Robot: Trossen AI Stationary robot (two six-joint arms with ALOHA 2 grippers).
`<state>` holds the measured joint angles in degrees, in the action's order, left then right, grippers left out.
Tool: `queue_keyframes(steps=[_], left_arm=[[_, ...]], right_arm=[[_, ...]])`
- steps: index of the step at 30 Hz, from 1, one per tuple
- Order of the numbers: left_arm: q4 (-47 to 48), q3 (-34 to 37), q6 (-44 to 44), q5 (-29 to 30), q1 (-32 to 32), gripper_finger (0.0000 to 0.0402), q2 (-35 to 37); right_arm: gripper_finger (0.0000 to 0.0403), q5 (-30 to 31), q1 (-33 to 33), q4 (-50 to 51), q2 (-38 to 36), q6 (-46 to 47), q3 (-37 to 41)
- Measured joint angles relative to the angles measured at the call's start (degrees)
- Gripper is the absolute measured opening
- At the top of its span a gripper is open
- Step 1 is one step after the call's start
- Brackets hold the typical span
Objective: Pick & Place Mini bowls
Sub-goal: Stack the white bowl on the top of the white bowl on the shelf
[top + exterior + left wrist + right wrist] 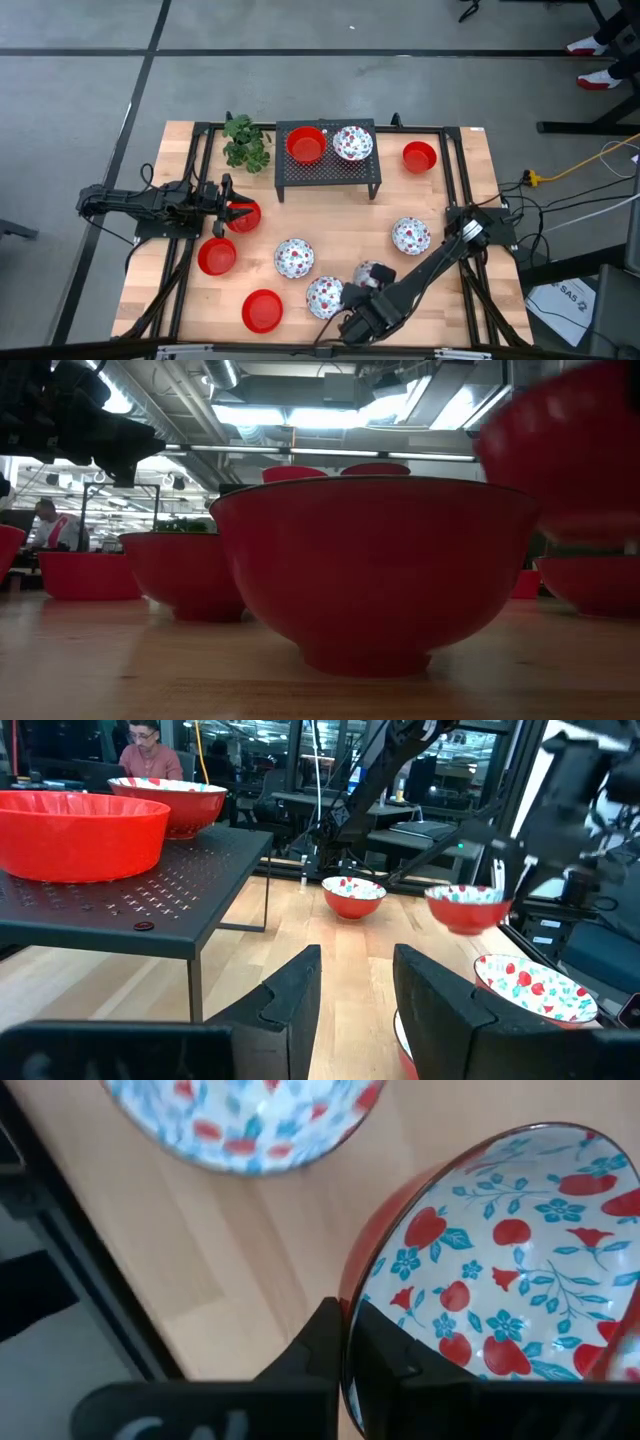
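High view is showing a black rack [328, 172] at the back of the wooden table [440, 300]. Two bowls are already sitting on the rack, a red bowl [306, 146] and a flowery bowl [352, 143]. So the job looks only partly done, with eight bowls still waiting.

The right gripper [345, 1342] is pinching the rim of another flowery bowl [500, 1270], its fingers squeezed together on the thin edge. From the left wrist view, this held bowl looks lifted off the table, near the front edge.

The left gripper [228, 210] is hanging over a red bowl on the left side [244, 216], fingers apart, holding nothing.

Other bowls are resting around the table, three flowery and four red.
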<state>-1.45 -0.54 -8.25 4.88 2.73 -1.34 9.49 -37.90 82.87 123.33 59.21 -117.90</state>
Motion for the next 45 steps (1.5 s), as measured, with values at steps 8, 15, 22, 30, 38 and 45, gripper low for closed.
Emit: queue_keyframes(steps=[8,15,22,30,38,45], left_arm=[[0.0,0.0,0.0,0.0,0.0,0.0123,0.0],[0.0,0.0,0.0,0.0,0.0,0.0123,0.0],[0.0,0.0,0.0,0.0,0.0,0.0123,0.0],[0.0,0.0,0.0,0.0,0.0,0.0123,0.0],[0.0,0.0,0.0,0.0,0.0,0.0123,0.0],[0.0,0.0,0.0,0.1,0.0,0.0123,0.0]], right_arm=[[0.0014,8.4,2.8,7.0,-0.1,-5.2,-12.7],[0.0014,11.8,6.6,4.7,-2.1,-13.5,-16.7],[0.0014,12.1,10.9,4.6,-3.0,-24.2,-17.1],[0.0015,15.2,17.2,3.8,-3.2,-39.0,-17.1],[0.0015,15.0,21.8,-3.1,-7.6,-51.1,-17.1],[0.0015,16.0,25.9,-6.6,-11.7,-57.8,-17.1]])
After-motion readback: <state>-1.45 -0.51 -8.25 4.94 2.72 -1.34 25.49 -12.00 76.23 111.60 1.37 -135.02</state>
